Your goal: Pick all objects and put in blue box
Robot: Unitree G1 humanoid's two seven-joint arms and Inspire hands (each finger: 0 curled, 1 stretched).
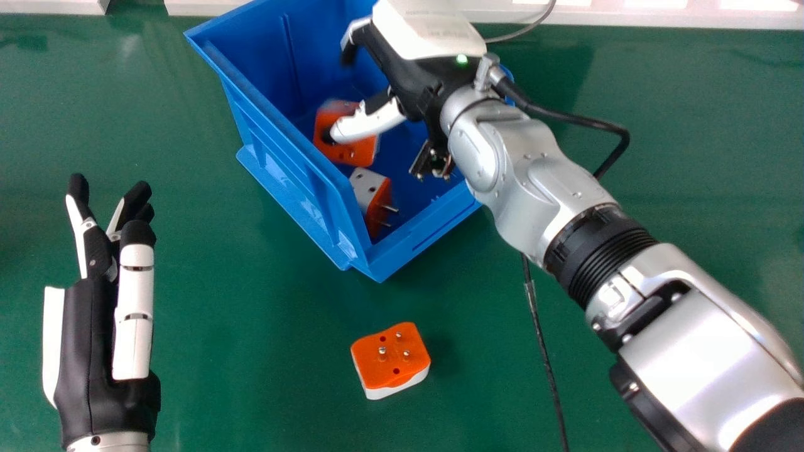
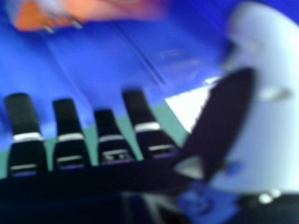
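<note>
"Three pieces matter to us. Our loose adapter [image 1: 392, 364] lies on the green table [image 1: 251, 351] at six o'clock in the head view, orange face and prongs upward, white casing beneath. A far adapter [image 1: 358, 150] and a near adapter [image 1: 377, 210] sit inside the blue box [image 1: 295, 182], toward twelve."

"And our hands?"

"Our right hand [image 1: 411, 78] is over the blue box, fingers half curled, thumb well apart, and we see nothing gripped. Its thumb overlaps the far adapter in the head view; we cannot tell whether they touch. Our left hand [image 1: 135, 314] shows at eight o'clock."

"How would the loose adapter handle for us?"

"We judge it light, hard and rigid, a smooth plastic block that shouldn't squash. It could skid on the green table if we nudged only one side."

"Where do we take hold?"

"By its low side walls, we think, coming from above: one wall faces about nine o'clock, the opposite one about three. We'd keep clear of the metal prongs. They are narrow and probably slick, so pinching them might let the block tip or slip. Held by its walls, it should need only a modest squeeze."
</note>
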